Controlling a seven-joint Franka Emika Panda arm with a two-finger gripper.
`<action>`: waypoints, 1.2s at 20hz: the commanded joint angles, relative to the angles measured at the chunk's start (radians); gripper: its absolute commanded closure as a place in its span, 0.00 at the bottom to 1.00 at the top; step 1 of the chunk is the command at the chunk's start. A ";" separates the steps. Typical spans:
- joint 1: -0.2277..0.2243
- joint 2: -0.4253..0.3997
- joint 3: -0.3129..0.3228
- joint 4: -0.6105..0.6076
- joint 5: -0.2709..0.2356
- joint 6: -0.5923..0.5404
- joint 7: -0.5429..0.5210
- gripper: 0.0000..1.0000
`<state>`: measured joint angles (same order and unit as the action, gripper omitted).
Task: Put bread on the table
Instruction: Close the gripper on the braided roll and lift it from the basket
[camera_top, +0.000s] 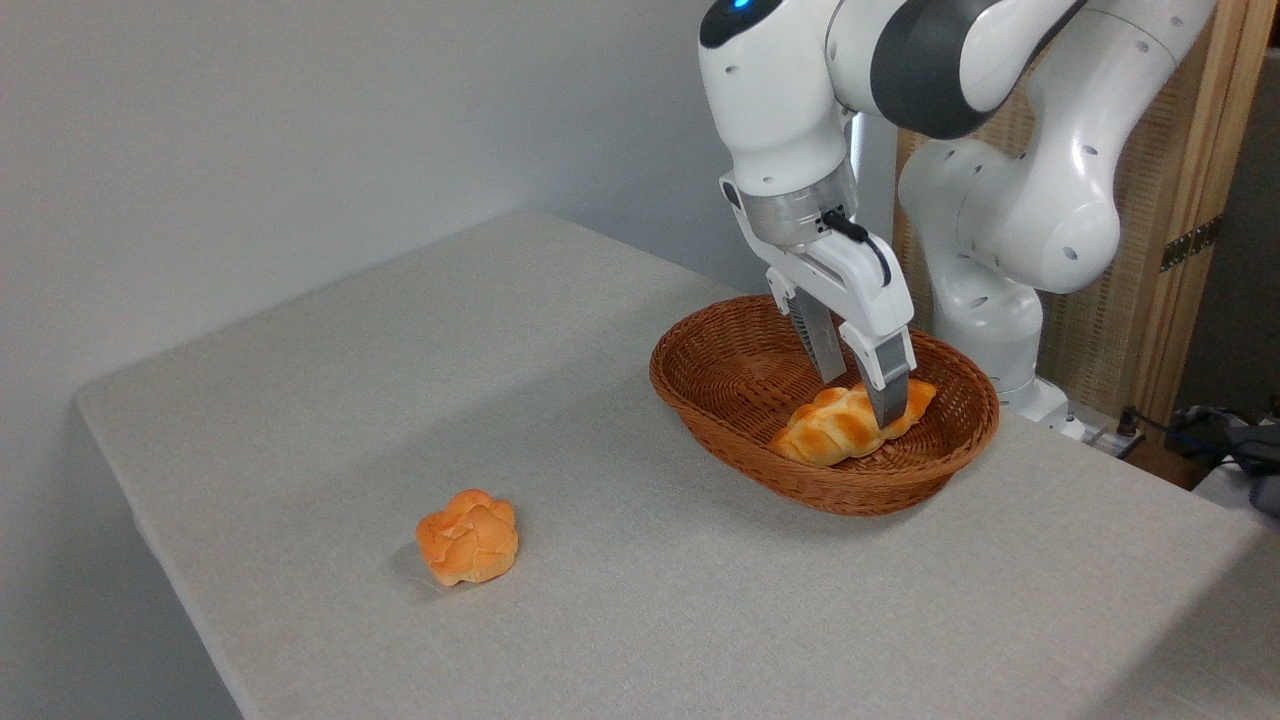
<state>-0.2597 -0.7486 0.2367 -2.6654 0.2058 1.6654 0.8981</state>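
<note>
Arm angles steeply down into basket (720, 385) near counter's far right edge, tool (860, 395) spread astride bread (835, 428).

We're in a lab-style test setup here, not a kitchen: a white robot arm (1010, 200) is mounted at the far edge of a table (330, 400) draped in plain grey-beige cloth, with a bare pale wall (250, 130) behind it. Off to the right there's a wood-framed woven screen (1170, 200) and loose cables (1160, 425) by the arm's base. The only homely touches, a wicker basket (720, 385) and bread (850, 423), sit like staged props on an otherwise bare surface.
</note>
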 joint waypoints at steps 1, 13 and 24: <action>-0.010 0.011 0.013 -0.025 0.020 0.031 0.007 0.00; -0.013 0.015 0.012 -0.050 0.018 0.060 0.012 0.46; -0.015 0.015 0.012 -0.047 0.018 0.050 0.012 0.45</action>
<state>-0.2601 -0.7316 0.2367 -2.7148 0.2069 1.7168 0.8983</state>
